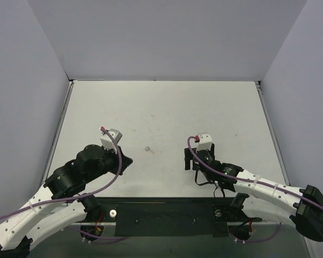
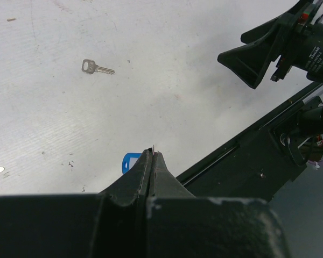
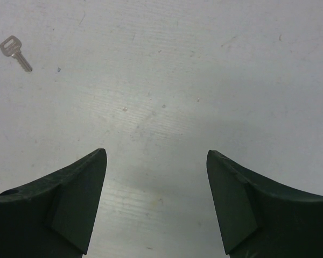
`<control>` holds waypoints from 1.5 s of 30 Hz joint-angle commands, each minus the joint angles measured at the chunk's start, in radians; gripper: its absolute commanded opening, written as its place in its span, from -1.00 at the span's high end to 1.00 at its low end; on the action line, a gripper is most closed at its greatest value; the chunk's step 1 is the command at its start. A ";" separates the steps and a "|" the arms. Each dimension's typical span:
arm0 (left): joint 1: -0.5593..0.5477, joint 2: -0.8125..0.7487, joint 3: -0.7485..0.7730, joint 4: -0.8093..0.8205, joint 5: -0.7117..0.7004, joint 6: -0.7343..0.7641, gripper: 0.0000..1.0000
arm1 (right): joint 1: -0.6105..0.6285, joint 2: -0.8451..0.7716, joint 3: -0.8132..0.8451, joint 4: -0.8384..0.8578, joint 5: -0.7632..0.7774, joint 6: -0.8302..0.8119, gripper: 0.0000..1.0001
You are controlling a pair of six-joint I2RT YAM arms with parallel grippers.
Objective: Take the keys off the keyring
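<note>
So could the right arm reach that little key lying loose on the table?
Probably yes. The key lies alone on the bare table, off to the left of the right gripper, which is open and empty, with nothing between them.

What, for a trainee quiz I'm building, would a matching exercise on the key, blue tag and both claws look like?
Things: 1 key; 2 blue tag; 3 left claw; 4 right claw.
States: A open, empty; B shut; C lying alone on the table; D showing at a claw's tip.
Pairs: 1-C; 2-D; 3-B; 4-A.
</note>
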 commanded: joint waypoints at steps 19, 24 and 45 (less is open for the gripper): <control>0.093 0.430 0.103 0.230 -0.125 -0.072 1.00 | 0.059 -0.084 -0.152 0.172 0.160 -0.003 -0.34; 0.143 0.587 0.186 0.276 -0.073 -0.043 1.00 | 0.048 -0.068 -0.152 0.183 0.139 -0.003 -0.34; 0.181 0.922 0.438 0.258 -0.068 -0.020 1.00 | -0.119 -0.160 -0.235 0.226 -0.016 0.048 -0.39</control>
